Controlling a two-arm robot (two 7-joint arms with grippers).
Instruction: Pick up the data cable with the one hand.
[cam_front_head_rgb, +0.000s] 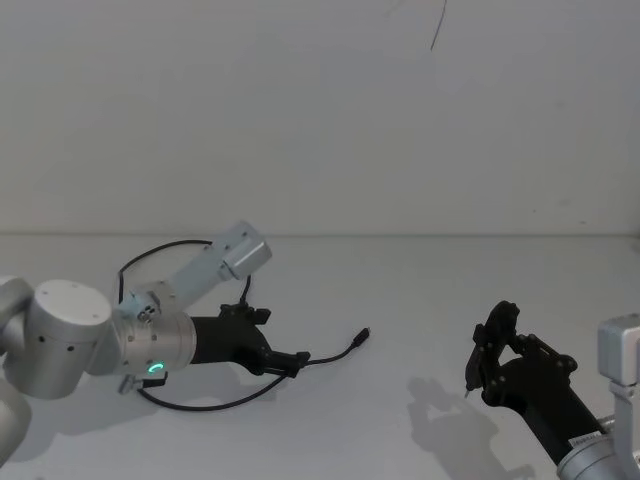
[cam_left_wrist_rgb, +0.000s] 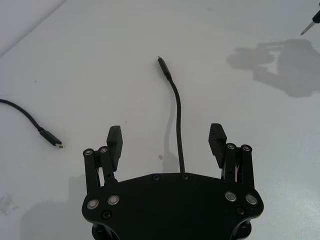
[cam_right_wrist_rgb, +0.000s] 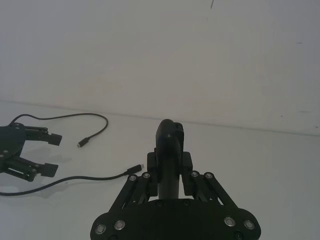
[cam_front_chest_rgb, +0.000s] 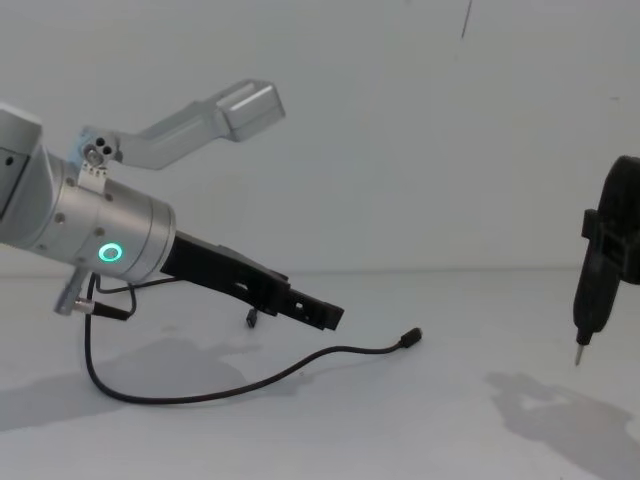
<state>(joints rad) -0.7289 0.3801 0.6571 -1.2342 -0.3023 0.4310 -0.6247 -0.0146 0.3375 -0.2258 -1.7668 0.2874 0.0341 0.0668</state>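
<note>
Curving loosely: thin black data cable (cam_left_wrist_rgb: 178, 120), small plug ends.

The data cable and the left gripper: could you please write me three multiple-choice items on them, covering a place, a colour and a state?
1. Where does the data cable lie?
A. On the table, passing between the fingers of the left gripper
B. Coiled up in a box
C. Hanging off the table's edge

2. What colour is the ring glowing on the left arm?
A. Red
B. Green
C. Blue

3. How do the left gripper's fingers stand?
A. Open, touching nothing
B. Shut on the cable
C. Shut on nothing

Answers:
1 A: the left wrist view shows the cable running across the white surface between the two fingers.
2 B: the chest view shows it green.
3 A: the fingers stand wide apart on either side of the cable.
The right gripper hangs shut at the robot's right, apart from the cable.
</note>
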